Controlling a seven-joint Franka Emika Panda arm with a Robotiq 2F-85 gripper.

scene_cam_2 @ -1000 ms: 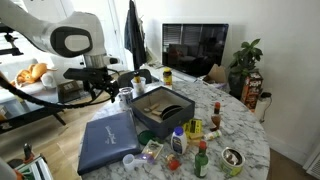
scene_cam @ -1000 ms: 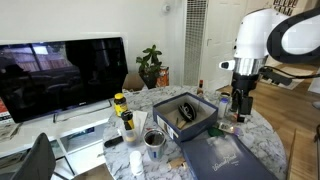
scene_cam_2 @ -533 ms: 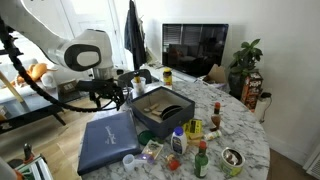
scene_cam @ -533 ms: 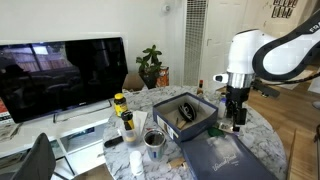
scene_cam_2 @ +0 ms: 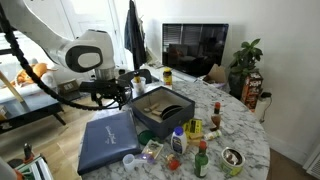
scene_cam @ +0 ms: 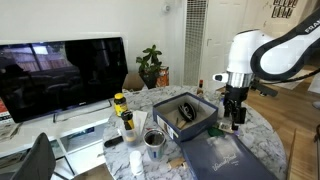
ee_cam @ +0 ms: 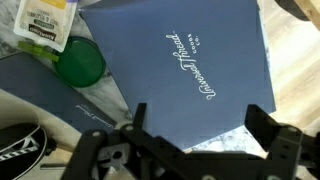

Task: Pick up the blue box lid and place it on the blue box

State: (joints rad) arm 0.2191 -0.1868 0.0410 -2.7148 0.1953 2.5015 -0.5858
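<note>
Both fingers of the gripper (ee_cam: 190,140) stand wide apart and empty above the blue box lid (ee_cam: 190,70), evidently positioned for a grasp. The lid lies flat, lettering up, at 8 o'clock from the open blue box (scene_cam_2: 162,110).

My gripper (ee_cam: 193,128) looks matt black and plastic; the blue box lid (ee_cam: 190,60) is smooth matt cardboard with pale printed script; the green cap (ee_cam: 80,62) is shiny plastic; the table (scene_cam_2: 245,130) has a polished, marble-patterned top

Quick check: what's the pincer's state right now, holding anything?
Pincer: open, holding nothing, above the blue box lid.
</note>
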